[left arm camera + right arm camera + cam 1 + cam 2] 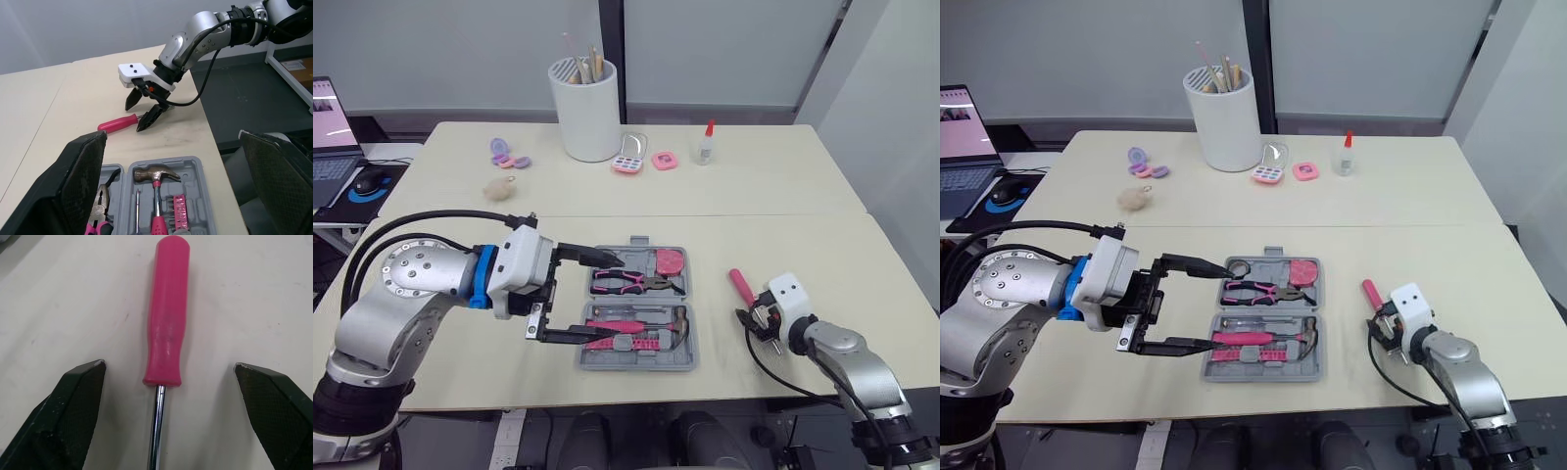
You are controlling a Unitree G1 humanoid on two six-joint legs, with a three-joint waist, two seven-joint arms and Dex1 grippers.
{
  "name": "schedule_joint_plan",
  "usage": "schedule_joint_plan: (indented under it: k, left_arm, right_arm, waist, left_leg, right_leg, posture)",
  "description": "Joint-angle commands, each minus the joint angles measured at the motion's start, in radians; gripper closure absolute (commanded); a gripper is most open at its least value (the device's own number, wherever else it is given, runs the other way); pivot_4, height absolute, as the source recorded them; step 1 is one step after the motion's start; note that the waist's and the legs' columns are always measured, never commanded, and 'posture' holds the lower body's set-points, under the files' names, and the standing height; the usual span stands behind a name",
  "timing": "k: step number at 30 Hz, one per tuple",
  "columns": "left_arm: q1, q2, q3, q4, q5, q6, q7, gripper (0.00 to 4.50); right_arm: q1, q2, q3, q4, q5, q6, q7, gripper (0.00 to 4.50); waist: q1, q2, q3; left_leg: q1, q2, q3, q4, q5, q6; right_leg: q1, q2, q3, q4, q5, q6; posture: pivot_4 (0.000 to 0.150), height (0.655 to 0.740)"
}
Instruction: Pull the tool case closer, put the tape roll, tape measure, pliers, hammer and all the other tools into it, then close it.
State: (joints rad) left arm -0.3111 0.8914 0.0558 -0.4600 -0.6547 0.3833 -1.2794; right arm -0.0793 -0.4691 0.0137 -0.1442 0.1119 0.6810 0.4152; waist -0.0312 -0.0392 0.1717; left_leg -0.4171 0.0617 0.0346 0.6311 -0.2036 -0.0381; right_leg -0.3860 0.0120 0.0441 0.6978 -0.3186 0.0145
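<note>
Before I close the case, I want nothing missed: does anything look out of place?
Yes: a pink-handled screwdriver lies on the table right of the open case, between the open fingers of the right tool, not yet inside.

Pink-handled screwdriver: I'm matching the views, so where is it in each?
Left eye view: pink-handled screwdriver right of the grey plastic tool case.
Right eye view: screwdriver in the same place.
Left wrist view: screwdriver beyond the case.
Right wrist view: screwdriver between the two black fingers.
Shared landmark: open right gripper astride its shaft.

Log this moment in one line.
left gripper open over open tool case | right gripper open astride pink screwdriver on table
</note>
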Motion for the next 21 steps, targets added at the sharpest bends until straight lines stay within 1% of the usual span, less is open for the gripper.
schedule_joint_plan:
  k: [1,3,6,8,9,18,21]
  left_arm:
    - [-0.014,0.001,0.005,-0.006,0.001,-0.012,-0.005,0.0]
    - [-0.014,0.003,0.006,-0.003,0.002,-0.013,-0.007,0.0]
    - [-0.015,0.003,0.005,0.0,0.004,-0.014,-0.007,0.0]
    - [-0.015,0.002,0.004,0.0,0.006,-0.015,-0.006,0.0]
    - [-0.015,0.001,0.003,0.0,0.007,-0.015,-0.006,0.0]
    - [-0.013,-0.002,-0.001,0.003,0.016,-0.021,-0.011,0.0]
    - [-0.012,-0.002,0.003,0.002,0.012,-0.019,-0.01,0.0]
  right_arm:
    - [-0.006,0.007,-0.019,0.01,0.008,-0.042,0.006,0.05]
    - [-0.003,0.011,-0.017,0.012,0.009,-0.047,0.007,0.05]
    - [0.002,0.011,-0.012,0.009,0.009,-0.053,0.011,0.61]
    - [0.005,0.01,-0.011,0.009,0.008,-0.059,0.012,1.3]
    - [0.006,0.01,-0.01,0.009,0.007,-0.061,0.013,1.73]
    - [0.023,0.002,-0.011,0.012,-0.006,-0.087,0.017,3.74]
    - [0.026,-0.011,-0.008,0.003,-0.014,-0.101,0.027,3.8]
  waist:
    - [0.0,0.0,0.0]
    - [0.0,0.0,0.0]
    - [0.0,0.0,0.0]
    - [0.0,0.0,0.0]
    - [0.0,0.0,0.0]
    - [0.001,0.0,0.0]
    - [0.001,0.0,0.0]
  left_leg:
    - [0.0,0.0,0.0,0.0,0.0,0.0]
    - [0.0,0.0,0.0,0.0,0.0,0.0]
    - [0.0,0.0,0.0,0.0,0.0,0.0]
    - [0.0,0.0,0.0,0.0,0.0,0.0]
    - [0.0,0.0,0.0,0.0,0.0,0.0]
    - [0.0,0.0,0.0,0.0,0.0,0.0]
    - [0.0,0.0,0.0,0.0,0.0,0.0]
  right_leg:
    - [0.0,0.0,0.0,0.0,0.0,0.0]
    - [0.0,0.0,0.0,0.0,0.0,0.0]
    - [0.0,0.0,0.0,0.0,0.0,0.0]
    - [0.0,0.0,0.0,0.0,0.0,0.0]
    - [0.0,0.0,0.0,0.0,0.0,0.0]
    - [0.0,0.0,0.0,0.0,0.0,0.0]
    - [0.0,0.0,0.0,0.0,0.0,0.0]
  posture:
    - [0.15,0.74]
    - [0.15,0.74]
    - [0.15,0.74]
    - [0.15,0.74]
    - [0.15,0.74]
    - [0.15,0.74]
    - [0.15,0.74]
